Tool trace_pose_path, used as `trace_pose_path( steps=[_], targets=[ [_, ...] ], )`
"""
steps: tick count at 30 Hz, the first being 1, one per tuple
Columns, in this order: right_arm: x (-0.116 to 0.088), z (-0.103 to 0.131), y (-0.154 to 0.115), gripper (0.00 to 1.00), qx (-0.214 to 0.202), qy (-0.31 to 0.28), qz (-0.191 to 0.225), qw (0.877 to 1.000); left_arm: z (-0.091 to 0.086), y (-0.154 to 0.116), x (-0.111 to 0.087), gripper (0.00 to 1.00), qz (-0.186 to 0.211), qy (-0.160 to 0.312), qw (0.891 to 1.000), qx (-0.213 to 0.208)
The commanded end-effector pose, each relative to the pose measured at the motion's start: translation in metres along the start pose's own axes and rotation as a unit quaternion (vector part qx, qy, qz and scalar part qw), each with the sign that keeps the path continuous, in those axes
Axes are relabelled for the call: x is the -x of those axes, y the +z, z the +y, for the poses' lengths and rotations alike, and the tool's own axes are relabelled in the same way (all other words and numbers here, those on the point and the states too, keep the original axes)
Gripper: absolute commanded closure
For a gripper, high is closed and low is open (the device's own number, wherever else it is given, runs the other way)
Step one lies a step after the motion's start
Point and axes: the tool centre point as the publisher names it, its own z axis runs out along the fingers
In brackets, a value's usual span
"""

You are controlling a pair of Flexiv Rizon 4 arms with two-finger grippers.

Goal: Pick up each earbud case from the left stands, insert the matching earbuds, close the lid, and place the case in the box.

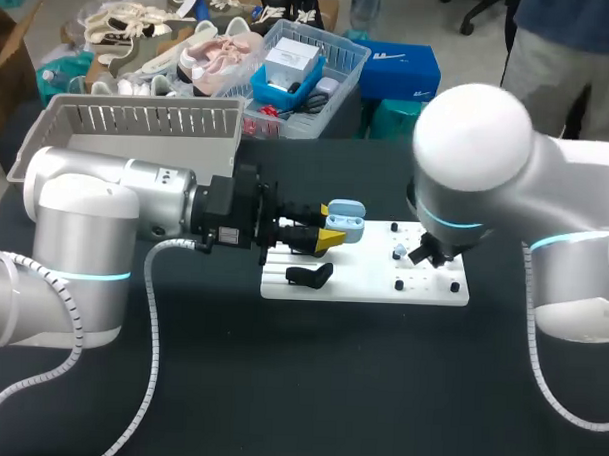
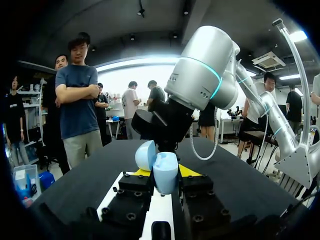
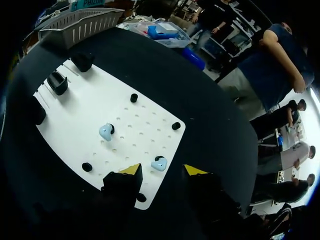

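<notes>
Jaws of my right arm [image 1: 478, 144] stand released just above one pale-blue earbud [image 3: 159, 163] on the white board [image 1: 362, 287], its twin [image 3: 105, 132] nearby, while my left jaws grasp the open blue earbud case [image 1: 343, 217] over the board's left part, the grey box [image 1: 138, 122] at the bench's [image 1: 279, 387] far left.

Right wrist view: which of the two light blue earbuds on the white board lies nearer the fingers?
The light blue earbud just ahead of the gap between the right gripper's open fingers; the other earbud sits farther off, toward the white board's middle.
</notes>
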Motion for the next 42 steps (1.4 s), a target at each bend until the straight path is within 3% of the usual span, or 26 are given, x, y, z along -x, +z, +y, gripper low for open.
trace_pose_path(
  steps=[1,4,14,42],
  targets=[
    [0.001,0.003,0.004,0.53,-0.056,0.004,0.001,0.998,0.0,0.001,0.0,1.0,0.0,0.0,1.0,0.001],
    [0.0,0.002,0.008,0.65,-0.055,0.006,0.005,0.998,0.0,0.001,0.0,1.0,0.0,0.0,1.0,0.001],
    [-0.004,0.0,0.01,0.59,-0.049,0.011,0.009,0.999,0.0,0.001,0.0,1.0,0.0,0.0,1.0,0.001],
    [-0.002,0.003,0.019,0.69,-0.047,0.009,0.011,0.999,0.0,0.001,0.0,1.0,0.0,0.0,1.0,0.001]
  ],
)
